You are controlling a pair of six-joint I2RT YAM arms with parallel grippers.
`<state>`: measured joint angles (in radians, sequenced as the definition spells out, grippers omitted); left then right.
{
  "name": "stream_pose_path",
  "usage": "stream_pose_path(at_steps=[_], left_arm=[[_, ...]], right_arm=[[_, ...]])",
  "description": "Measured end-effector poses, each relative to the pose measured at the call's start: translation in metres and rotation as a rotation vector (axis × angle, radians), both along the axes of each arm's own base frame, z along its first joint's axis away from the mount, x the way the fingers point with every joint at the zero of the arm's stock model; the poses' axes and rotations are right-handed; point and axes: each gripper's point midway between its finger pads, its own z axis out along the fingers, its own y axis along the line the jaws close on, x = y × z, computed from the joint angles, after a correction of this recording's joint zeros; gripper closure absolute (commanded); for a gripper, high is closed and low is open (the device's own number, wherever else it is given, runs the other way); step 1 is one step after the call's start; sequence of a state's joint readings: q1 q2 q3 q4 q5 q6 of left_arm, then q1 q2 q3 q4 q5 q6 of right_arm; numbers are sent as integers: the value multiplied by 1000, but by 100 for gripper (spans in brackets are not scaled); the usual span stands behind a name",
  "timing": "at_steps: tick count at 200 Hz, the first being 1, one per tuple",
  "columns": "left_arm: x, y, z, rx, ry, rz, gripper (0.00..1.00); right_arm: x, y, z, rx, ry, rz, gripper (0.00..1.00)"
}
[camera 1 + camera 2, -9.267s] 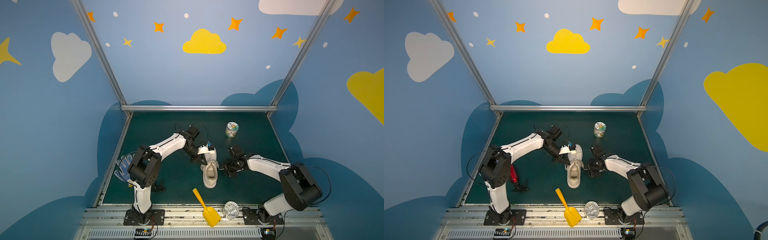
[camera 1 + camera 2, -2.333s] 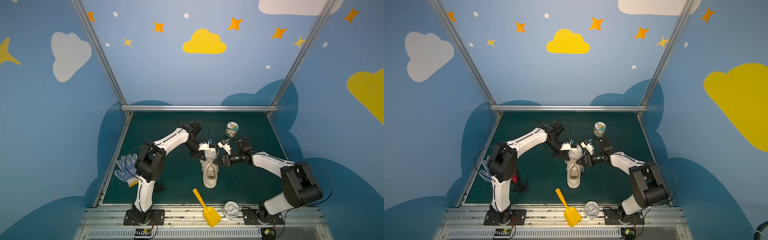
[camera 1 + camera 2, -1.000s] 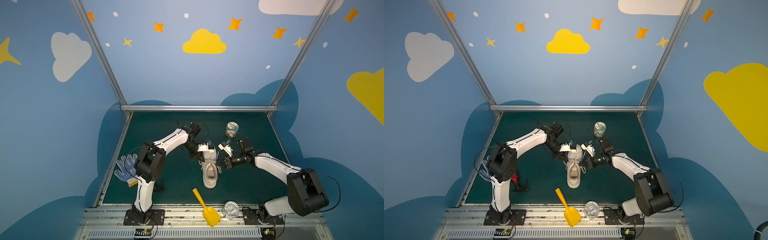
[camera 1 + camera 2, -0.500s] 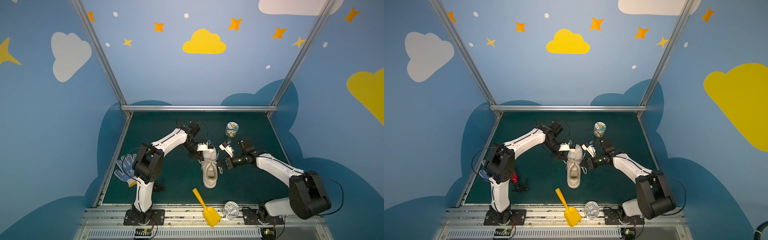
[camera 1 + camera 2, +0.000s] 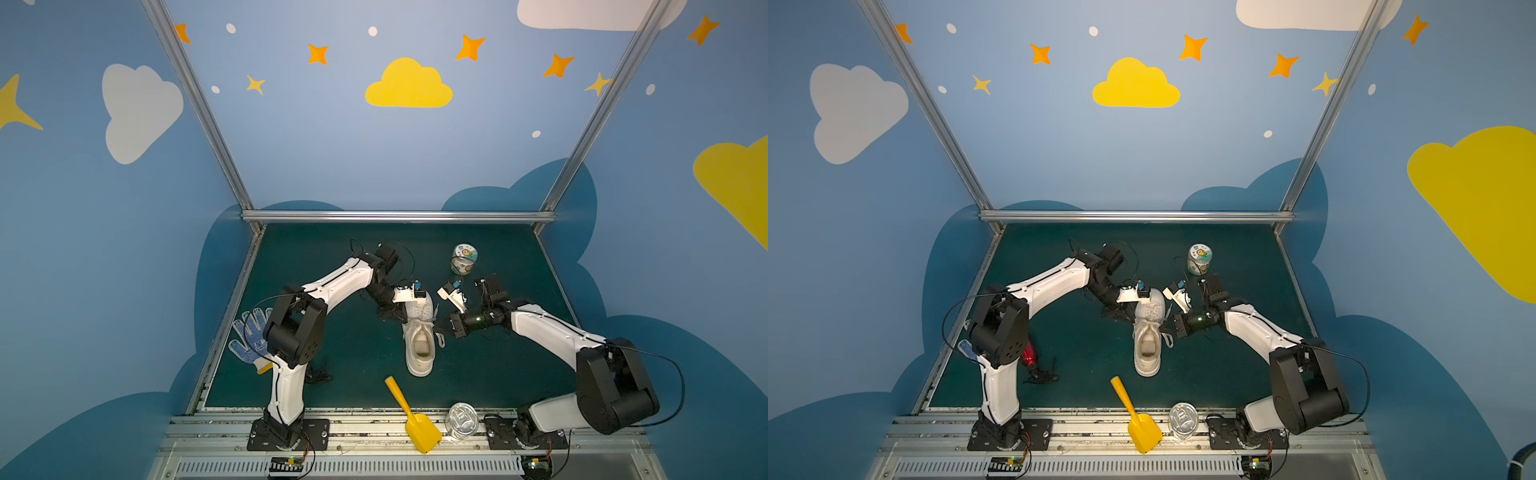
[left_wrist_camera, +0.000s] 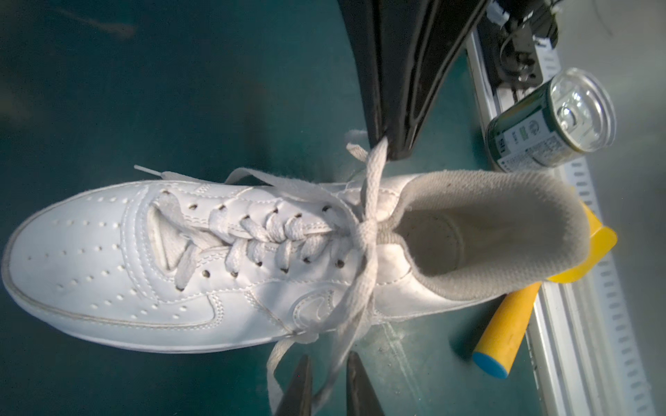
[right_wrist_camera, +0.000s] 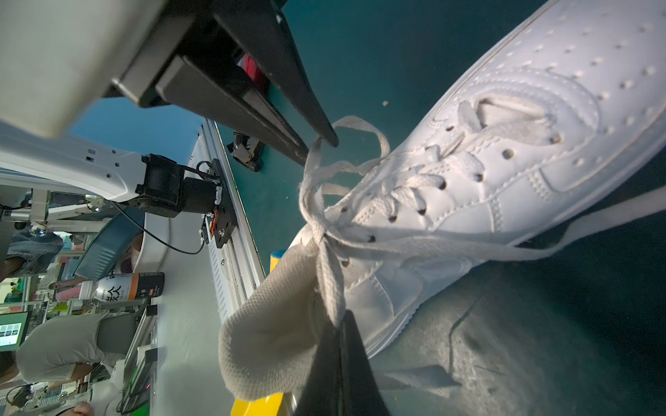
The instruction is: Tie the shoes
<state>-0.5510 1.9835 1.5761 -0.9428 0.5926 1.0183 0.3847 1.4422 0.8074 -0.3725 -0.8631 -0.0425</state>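
The white sneaker (image 5: 419, 332) (image 5: 1148, 332) stands mid-mat, heel toward the front. Its laces cross in a knot (image 6: 367, 230) (image 7: 319, 230) at the top of the tongue. My left gripper (image 5: 397, 318) (image 6: 328, 360) sits low at the shoe's left side, jaws slightly apart, with a lace strand running loosely between them. My right gripper (image 5: 442, 330) (image 7: 338, 320) is at the shoe's right side, shut on another lace strand that runs taut from the knot. Each wrist view shows the opposite gripper: the right one (image 6: 393, 151) and the left one (image 7: 320, 151).
A yellow scoop (image 5: 411, 415) and a silver-topped can (image 5: 461, 419) lie at the front rail. A small tin (image 5: 464, 257) stands at the back right. A blue-dotted glove (image 5: 249, 340) lies at the left edge, with a black cord tangle (image 5: 318, 374) near the left arm's base.
My left gripper's jaws have parted a little from shut in the last half second. The right gripper stays shut on its lace. Both arms have barely shifted.
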Motion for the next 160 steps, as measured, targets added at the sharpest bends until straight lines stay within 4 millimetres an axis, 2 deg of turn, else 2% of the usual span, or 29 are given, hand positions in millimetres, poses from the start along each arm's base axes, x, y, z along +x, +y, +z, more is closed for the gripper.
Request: stream_pose_path(at_steps=[21,51,64,90,122,160], left_arm=[[0,-4,3,-19,-5,-5,71],[-3,-8,3,-29,-7,-20,62],[-5,-10,4,-29,-9,-28,62],[-6,-13,7,-36,-13,-40,66],[-7,-18,13,-49,-22,-51,76],[-5,-23,20,-68,-31,-67,75]], right_arm=[[2,2,3,5,-5,4,100],[2,4,6,11,-8,10,100],[2,4,6,12,-5,12,100],[2,4,6,13,-5,13,100],[1,4,6,12,-2,13,100],[0,3,5,9,2,15,100]])
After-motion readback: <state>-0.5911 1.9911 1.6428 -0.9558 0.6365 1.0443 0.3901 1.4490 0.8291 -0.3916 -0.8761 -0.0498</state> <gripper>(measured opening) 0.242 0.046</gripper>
